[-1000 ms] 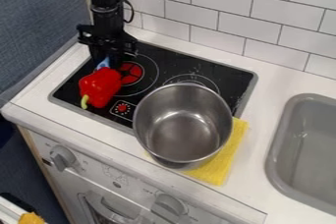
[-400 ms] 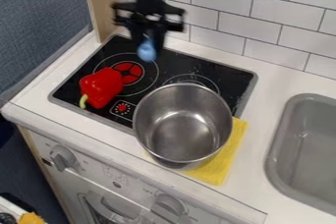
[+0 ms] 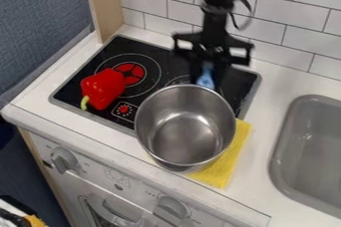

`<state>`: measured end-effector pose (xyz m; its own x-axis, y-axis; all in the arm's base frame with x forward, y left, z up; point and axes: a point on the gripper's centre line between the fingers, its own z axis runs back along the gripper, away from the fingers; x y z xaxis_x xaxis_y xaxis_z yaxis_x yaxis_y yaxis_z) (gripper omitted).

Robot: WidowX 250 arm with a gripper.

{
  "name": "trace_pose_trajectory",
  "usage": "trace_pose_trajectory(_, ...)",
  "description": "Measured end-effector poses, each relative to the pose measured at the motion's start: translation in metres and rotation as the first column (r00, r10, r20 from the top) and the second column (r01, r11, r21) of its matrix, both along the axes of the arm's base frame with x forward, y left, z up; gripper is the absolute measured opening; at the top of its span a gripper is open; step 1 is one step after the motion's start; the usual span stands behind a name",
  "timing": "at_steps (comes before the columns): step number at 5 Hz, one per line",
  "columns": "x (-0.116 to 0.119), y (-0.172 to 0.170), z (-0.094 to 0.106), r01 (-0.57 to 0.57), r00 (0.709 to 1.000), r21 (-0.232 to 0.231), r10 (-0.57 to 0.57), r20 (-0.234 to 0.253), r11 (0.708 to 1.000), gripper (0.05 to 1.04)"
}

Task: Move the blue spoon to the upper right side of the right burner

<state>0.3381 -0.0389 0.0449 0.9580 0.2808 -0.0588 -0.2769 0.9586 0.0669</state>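
Keeping my gripper (image 3: pixel 208 72) pinched on the blue spoon (image 3: pixel 206 78), which hangs beneath it, I'd clear the pot (image 3: pixel 185 131), just in front of it. I'd ease slightly right, lower beyond the right burner's ring (image 3: pixel 176 78), and part the fingers only once the spoon rests, lest it tip potward.

White-tiled wall (image 3: pixel 289 9) — dark blue-grey fabric panel (image 3: pixel 40 17) left — pale wood post (image 3: pixel 103 7) between.
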Motion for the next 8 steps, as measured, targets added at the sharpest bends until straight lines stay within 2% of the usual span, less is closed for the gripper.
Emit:
trace_pose_trajectory(1, 0.002, -0.010, -0.014, 0.006, 1.000, 0.003, -0.006, -0.011, 1.000, 0.368)
trace_pose_trajectory(4, 0.030, -0.025, -0.014, 0.144, 0.988, -0.005, -0.144, 0.062, 0.990, 0.368)
trace_pose_trajectory(5, 0.030, -0.032, -0.020, 0.186, 0.981, -0.010, -0.185, 0.049, 0.983, 0.411)
trace_pose_trajectory(6, 0.029, -0.033, -0.032, 0.209, 0.978, -0.021, -0.209, -0.008, 0.978, 0.714)
trace_pose_trajectory(7, 0.031, -0.034, -0.030, 0.217, 0.976, -0.025, -0.217, -0.009, 0.976, 0.977)
trace_pose_trajectory(8, 0.030, -0.033, -0.028, 0.234, 0.972, -0.037, -0.234, -0.014, 0.972, 1.004)
